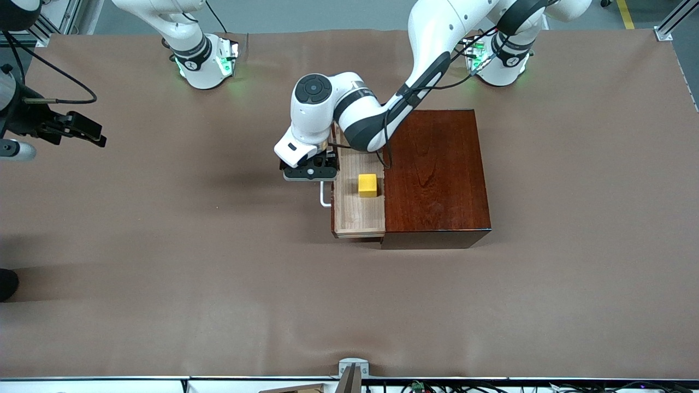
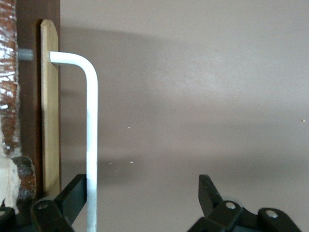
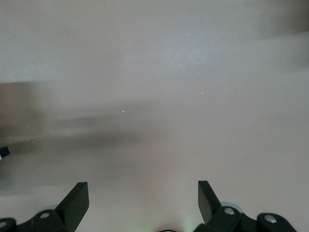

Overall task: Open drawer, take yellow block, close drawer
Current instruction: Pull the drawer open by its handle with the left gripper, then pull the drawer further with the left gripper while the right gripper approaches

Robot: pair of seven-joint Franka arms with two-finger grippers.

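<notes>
Nearest the front camera lies bare brown table [image 1: 218, 300], left free around the cabinet so that the arms can work. Next comes the drawer [image 1: 357, 215], standing partly out of the dark reddish-brown box [image 1: 437, 174] toward the right arm's end of the table, open far enough to show its pale wooden floor. That opening is why the yellow block [image 1: 367, 185] is now in plain view: it sits upright on the drawer floor, close to the box's edge and about midway along the drawer, touching nothing else. The white handle [image 1: 325, 195] juts from the drawer front, and the left gripper [image 1: 309, 172] is over the handle's farther stretch, because this is the part used for pulling. In the left wrist view its fingers [image 2: 72, 193] are spread apart and clamp nothing; the bar runs just beside one of them, so I judge the pull not yet done and the handle's grasp next. The right gripper [image 1: 82, 131] waits over bare table near the right arm's end, fingers wide apart and empty, well clear of the drawer.
</notes>
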